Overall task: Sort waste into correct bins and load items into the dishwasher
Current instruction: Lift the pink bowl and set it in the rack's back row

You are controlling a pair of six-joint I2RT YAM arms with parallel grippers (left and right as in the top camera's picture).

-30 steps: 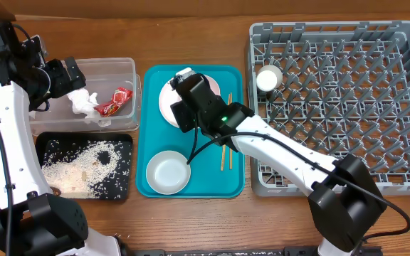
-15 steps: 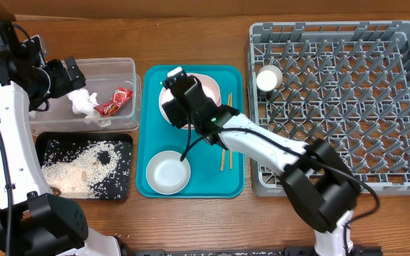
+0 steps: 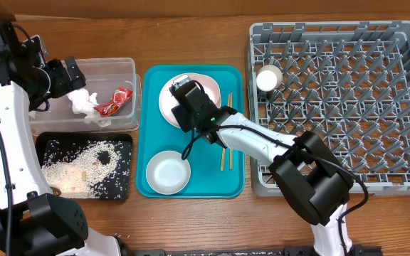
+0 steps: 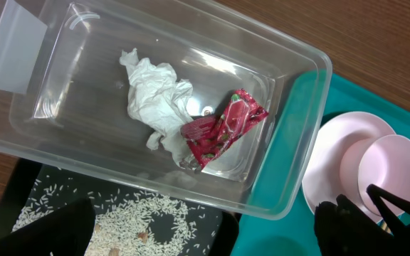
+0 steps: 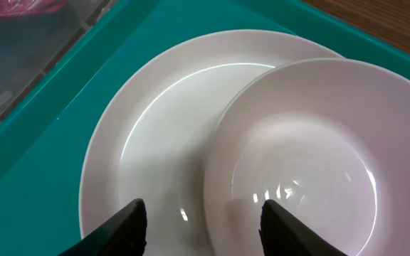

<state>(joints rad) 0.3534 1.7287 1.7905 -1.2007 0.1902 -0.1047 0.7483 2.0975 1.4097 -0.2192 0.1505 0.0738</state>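
Swinging back from the plate's left edge, the right gripper (image 5: 203,213) hovers, fingers spread apart, over the near rim of the pink bowl (image 5: 297,163), which lies just ahead on the pink plate (image 5: 155,142) at the teal tray's (image 5: 41,163) far end.

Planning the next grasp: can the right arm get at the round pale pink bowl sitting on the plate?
Probably yes. The right pincer hangs open above the round pale pink bowl, whose rim falls between its fingers; nothing covers the bowl on the pale pink round plate.
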